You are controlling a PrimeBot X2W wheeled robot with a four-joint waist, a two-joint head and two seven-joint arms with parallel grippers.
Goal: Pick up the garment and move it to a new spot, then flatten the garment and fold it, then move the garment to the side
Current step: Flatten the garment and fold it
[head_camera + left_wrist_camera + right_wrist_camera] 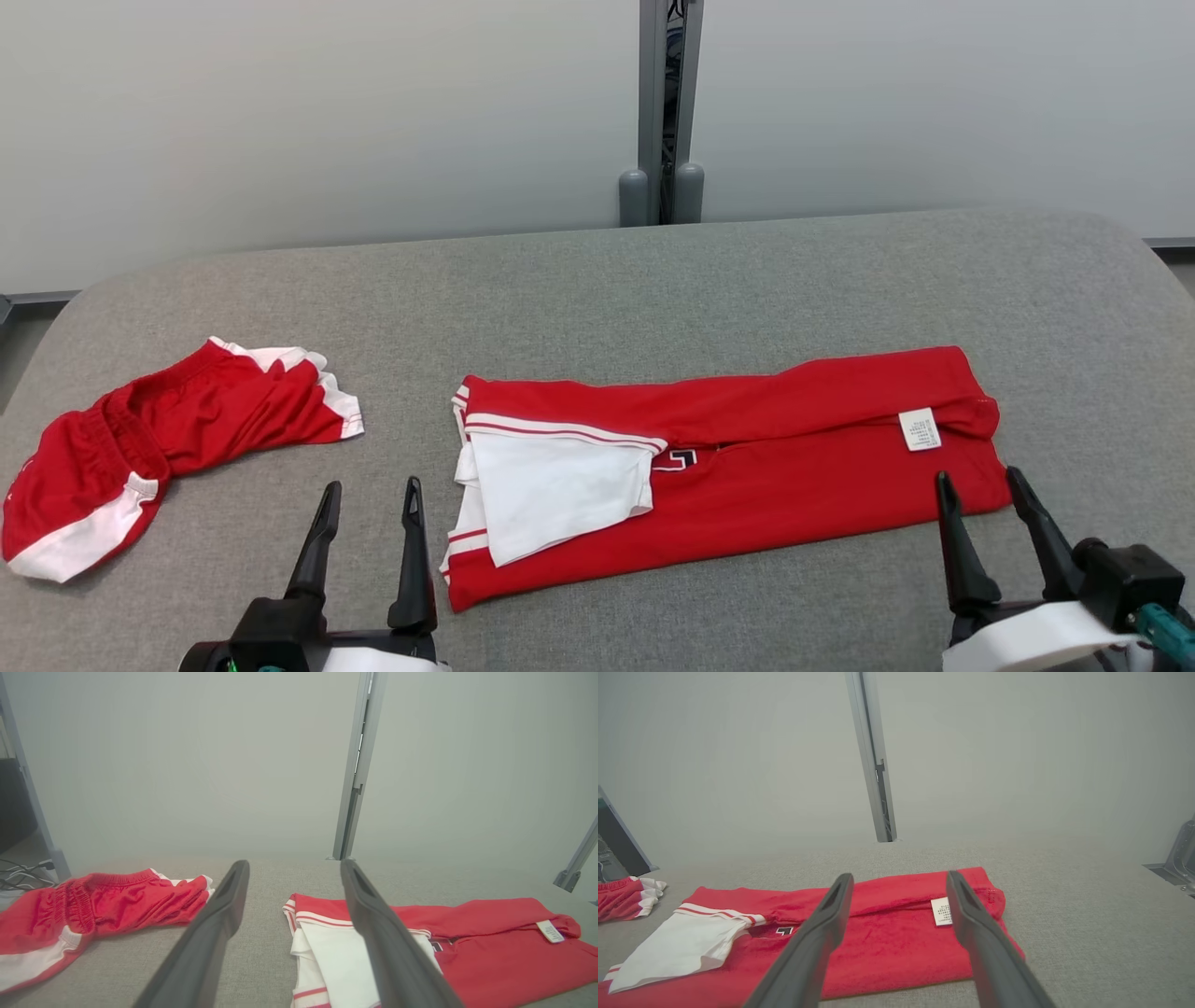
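The garment (747, 467) (504, 947) (887, 938) is a red shirt with white sleeves, folded into a long band across the middle of the grey table (597, 280). A white label (920, 429) shows near its right end. My left gripper (372, 490) (292, 868) stands open just left of the shirt's white sleeve end, holding nothing. At the shirt's lower right corner my right gripper (980, 483) (899, 879) is open too, its fingertips just above the cloth's near edge, nothing between them.
Crumpled red shorts with white trim (140, 448) (93, 910) (626, 898) lie at the table's left edge. A grey post (665, 112) stands behind the table against the pale wall. Bare table surface lies beyond and right of the shirt.
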